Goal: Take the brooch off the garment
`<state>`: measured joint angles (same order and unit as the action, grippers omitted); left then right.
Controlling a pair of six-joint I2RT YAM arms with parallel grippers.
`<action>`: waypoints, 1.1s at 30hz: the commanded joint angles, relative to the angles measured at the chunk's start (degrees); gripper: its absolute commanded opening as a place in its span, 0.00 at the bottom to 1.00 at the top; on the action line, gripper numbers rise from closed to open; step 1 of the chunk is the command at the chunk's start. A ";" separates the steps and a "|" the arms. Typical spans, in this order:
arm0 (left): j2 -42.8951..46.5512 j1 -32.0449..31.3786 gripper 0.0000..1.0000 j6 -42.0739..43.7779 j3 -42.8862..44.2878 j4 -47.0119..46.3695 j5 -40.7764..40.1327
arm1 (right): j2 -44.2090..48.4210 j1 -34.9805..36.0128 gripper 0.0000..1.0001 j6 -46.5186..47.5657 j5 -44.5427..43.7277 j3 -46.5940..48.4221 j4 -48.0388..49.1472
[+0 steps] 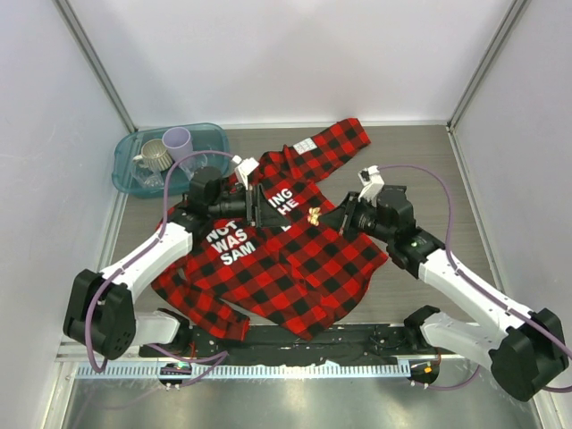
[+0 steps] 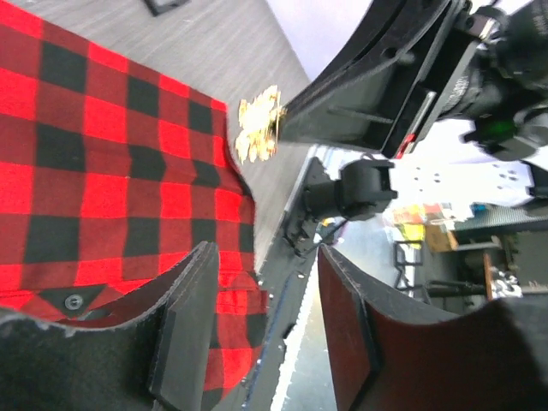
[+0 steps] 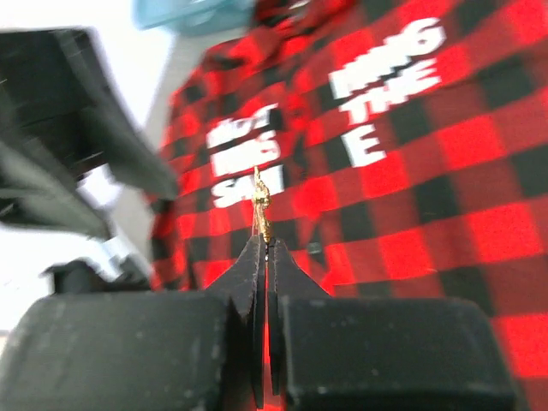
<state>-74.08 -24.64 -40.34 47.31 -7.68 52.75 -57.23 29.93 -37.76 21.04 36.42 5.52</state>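
The red-and-black plaid garment (image 1: 295, 259) lies spread on the table, white lettering up. My right gripper (image 1: 322, 215) is shut on the small gold brooch (image 1: 314, 214) over the shirt's middle. In the right wrist view the brooch (image 3: 260, 201) sticks out edge-on from my shut fingertips (image 3: 265, 244), with the shirt (image 3: 428, 197) blurred behind. In the left wrist view the brooch (image 2: 259, 124) sits at the tip of the right gripper's black fingers (image 2: 360, 103), by the cloth's edge (image 2: 103, 171). It no longer touches the cloth. My left gripper (image 2: 265, 265) is open over the shirt, near the lettering (image 1: 259, 204).
A teal tray (image 1: 210, 134) with a purple cup (image 1: 177, 141) and a grey mug (image 1: 156, 154) stands at the back left. A white label (image 1: 305, 145) is on the shirt's far sleeve. A small black box (image 2: 165, 4) lies on the table beyond the shirt.
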 commanded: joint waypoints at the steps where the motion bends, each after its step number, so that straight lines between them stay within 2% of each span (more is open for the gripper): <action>1: 1.40 0.47 0.56 6.30 4.28 10.20 -7.04 | -2.60 -0.75 0.01 11.46 -25.20 10.39 -26.72; 2: 1.75 0.47 0.65 7.45 5.07 13.45 -9.05 | -3.58 -0.84 0.01 12.35 -33.70 11.73 -29.66; 5: 2.19 0.39 0.67 8.43 5.25 15.33 -10.30 | -6.66 -2.06 0.01 14.37 -44.63 15.86 -37.14; 9: 2.02 0.39 0.67 7.47 5.25 15.50 -11.01 | -12.63 -4.88 0.01 16.31 -53.09 19.64 -42.51; 15: 3.24 0.30 0.67 7.47 5.07 15.77 -10.83 | -22.30 -10.50 0.01 19.21 -59.97 22.89 -42.35; 24: 4.12 -0.14 0.66 7.29 4.81 15.42 -10.48 | -37.05 -11.56 0.01 24.39 -66.83 29.66 -38.31; 33: 3.86 -0.14 0.67 6.94 4.72 14.80 -9.60 | -44.72 -11.56 0.01 29.14 -71.75 33.97 -35.50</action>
<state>-71.29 -24.64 -33.95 50.46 8.19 41.87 -101.12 18.52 -11.16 -45.52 67.37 -33.06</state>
